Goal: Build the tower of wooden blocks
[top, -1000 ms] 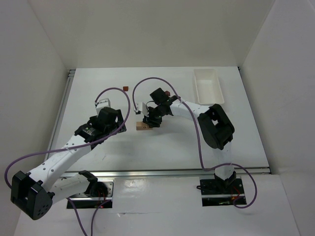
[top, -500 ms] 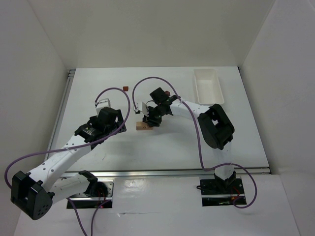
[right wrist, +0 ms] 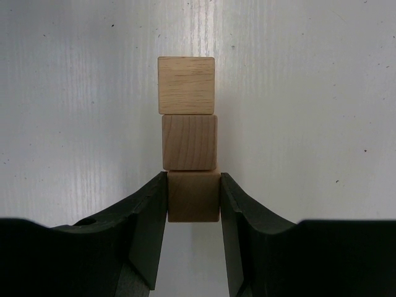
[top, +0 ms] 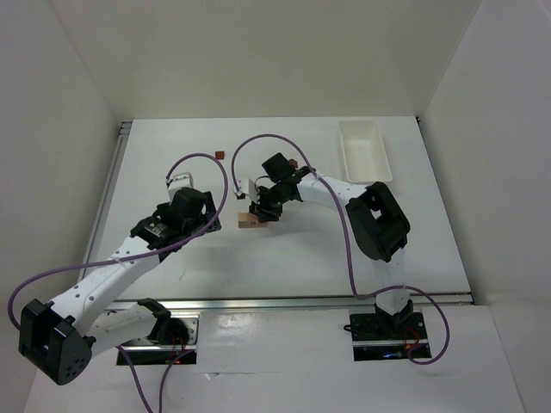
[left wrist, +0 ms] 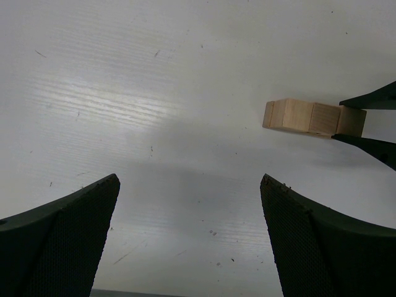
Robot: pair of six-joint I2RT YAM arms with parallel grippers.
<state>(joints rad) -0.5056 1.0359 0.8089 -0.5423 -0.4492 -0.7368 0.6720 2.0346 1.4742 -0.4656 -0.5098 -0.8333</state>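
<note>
The wood block tower [right wrist: 189, 133] is only a row two blocks high on the table [right wrist: 297, 93] for now, three blocks touching end to end on top, its long axis running straight away from the right gripper [right wrist: 193, 179]. That gripper is pinching the nearest, darker tan block [right wrist: 193, 197] by both sides. The left gripper [left wrist: 189, 179] hangs spread wide with nothing in it, so the right arm is clearly nearer.

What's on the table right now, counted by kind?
Wood blocks in the row's top layer: 3
Dark brown blocks, off on their own: 2
White tray: 1
Total, not counting the lower layer: 6
</note>
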